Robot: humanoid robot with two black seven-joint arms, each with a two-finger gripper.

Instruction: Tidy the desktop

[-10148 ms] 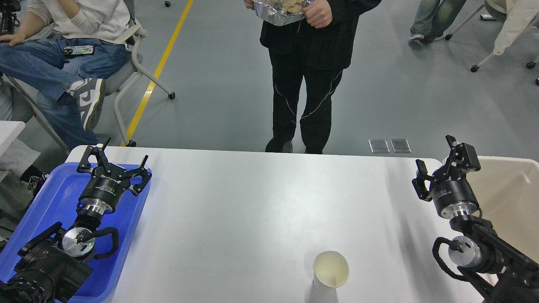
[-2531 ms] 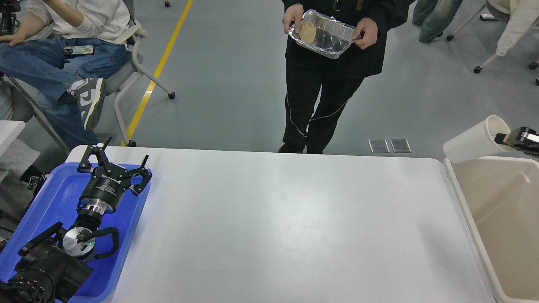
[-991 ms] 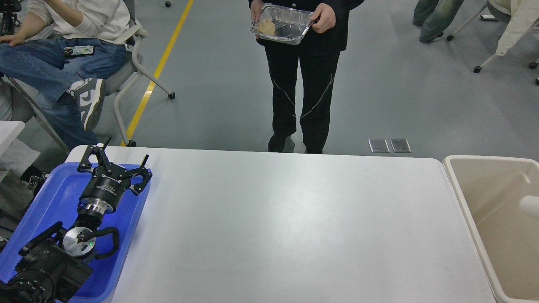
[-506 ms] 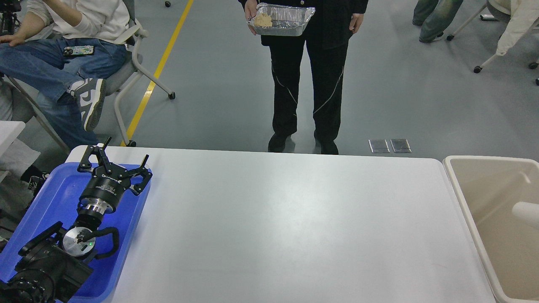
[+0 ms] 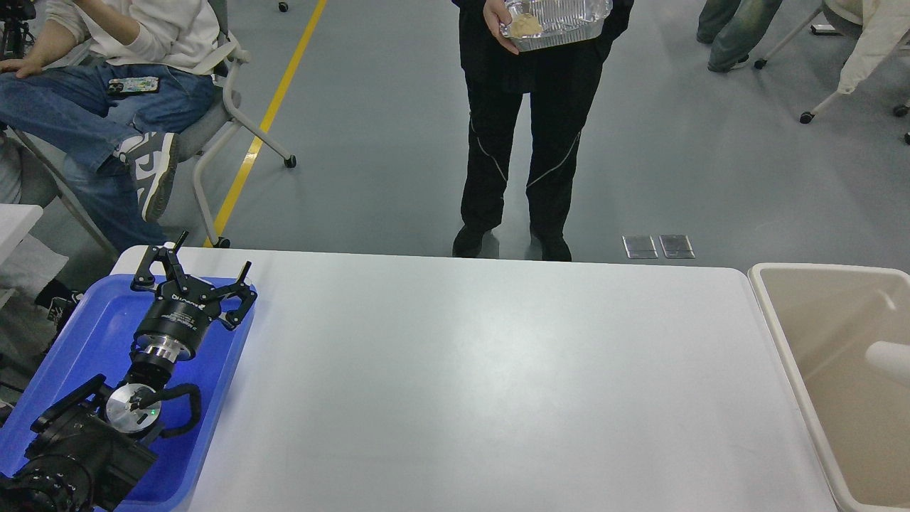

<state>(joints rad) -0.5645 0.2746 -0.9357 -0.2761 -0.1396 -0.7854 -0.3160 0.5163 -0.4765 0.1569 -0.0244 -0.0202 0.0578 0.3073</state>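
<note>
My left end effector (image 5: 193, 274) hovers, fingers spread, over the blue tray (image 5: 85, 334) at the white worktop's (image 5: 483, 384) left; a paper cup (image 5: 889, 359) shows over the beige bin (image 5: 782, 334) at right; my right gripper is out of view, its state unknown.

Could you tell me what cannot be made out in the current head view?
- Right gripper: outside the head view, so its state is unknown.
- White object over the beige bin: cut off by the right edge; what it is cannot be confirmed.
- Blue tray: its floor is partly hidden by the left gripper and its arm.
- Foil container held by the standing person: cut by the top edge; contents too small to identify.
</note>
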